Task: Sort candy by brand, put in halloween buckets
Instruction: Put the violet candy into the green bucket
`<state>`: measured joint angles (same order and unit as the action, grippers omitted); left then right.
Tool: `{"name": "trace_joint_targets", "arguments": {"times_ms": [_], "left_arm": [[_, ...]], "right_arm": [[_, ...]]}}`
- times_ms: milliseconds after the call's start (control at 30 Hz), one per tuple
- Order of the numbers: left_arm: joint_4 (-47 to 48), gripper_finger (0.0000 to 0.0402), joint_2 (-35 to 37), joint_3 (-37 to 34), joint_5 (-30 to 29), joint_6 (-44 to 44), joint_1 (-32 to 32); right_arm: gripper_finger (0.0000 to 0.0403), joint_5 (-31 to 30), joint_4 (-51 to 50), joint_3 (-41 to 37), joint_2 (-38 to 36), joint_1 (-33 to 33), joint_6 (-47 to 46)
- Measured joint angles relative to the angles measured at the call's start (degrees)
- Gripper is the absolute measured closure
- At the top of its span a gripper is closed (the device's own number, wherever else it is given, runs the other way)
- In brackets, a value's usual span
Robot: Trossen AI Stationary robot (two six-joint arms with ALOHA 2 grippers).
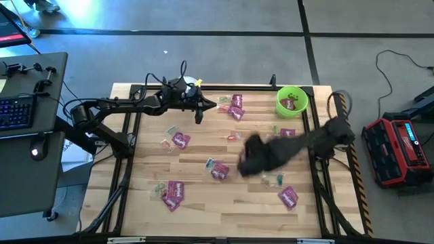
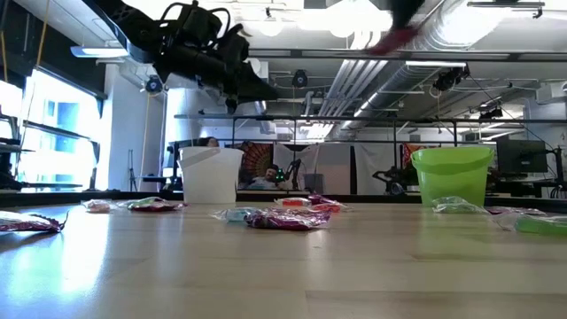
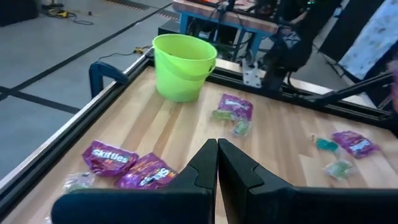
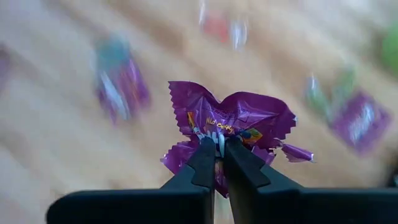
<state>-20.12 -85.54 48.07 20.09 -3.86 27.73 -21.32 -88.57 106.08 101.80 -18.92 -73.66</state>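
My right gripper (image 4: 217, 149) is shut on a magenta-purple packet (image 4: 233, 121), above the table's middle in the high view (image 1: 249, 161). My left gripper (image 3: 217, 155) is shut and empty. It hangs high over the far left part of the table (image 1: 199, 116), next to the white bucket (image 2: 211, 175), which my left arm mostly hides in the high view (image 1: 192, 82). The lime green bucket (image 1: 291, 100) stands at the far right with candy inside. Purple packets (image 1: 180, 140) and small clear-wrapped pieces (image 1: 277, 179) lie scattered on the wood. My right gripper pinches the purple packet near its middle (image 4: 214, 132) between its two fingers, coming from above. The packet is crumpled, its ends flaring out past the fingertips. It is lifted clear of the table.
More packets lie at the far edge (image 1: 236, 108), near the front left (image 1: 174, 192) and at the front right (image 1: 288, 196). A black metal frame (image 1: 129, 135) rims the table. A desk with a keyboard (image 1: 17, 112) stands to the left, and a red case (image 1: 400, 146) to the right.
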Motion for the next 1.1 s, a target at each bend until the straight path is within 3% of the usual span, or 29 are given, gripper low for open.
{"name": "trace_joint_targets", "arguments": {"times_ms": [200, 533, 733, 900, 1100], "left_arm": [[0.10, 0.0399, 0.00, 0.00, 0.38, -0.36, 0.00], [-1.19, 0.0399, 0.04, 0.00, -0.11, -0.04, 0.00], [-1.18, 0.0399, 0.07, 0.00, -0.74, 0.02, 0.00], [-1.18, 0.0399, 0.09, 0.00, -1.20, 0.04, 0.02], [-1.15, 0.0399, 0.09, 0.00, -1.26, 0.01, 0.00]], "right_arm": [[0.0400, -11.96, -0.76, -1.17, -5.93, 17.32, 3.56], [0.0402, -16.77, -0.87, -6.61, -10.69, 43.45, 14.22], [0.0403, -9.90, 2.85, -15.33, -11.99, 55.41, 17.97], [0.0403, -3.80, 12.54, -25.34, -14.30, 59.85, 18.48], [0.0403, 0.76, 16.68, -34.07, -15.24, 63.18, 14.76]]}}
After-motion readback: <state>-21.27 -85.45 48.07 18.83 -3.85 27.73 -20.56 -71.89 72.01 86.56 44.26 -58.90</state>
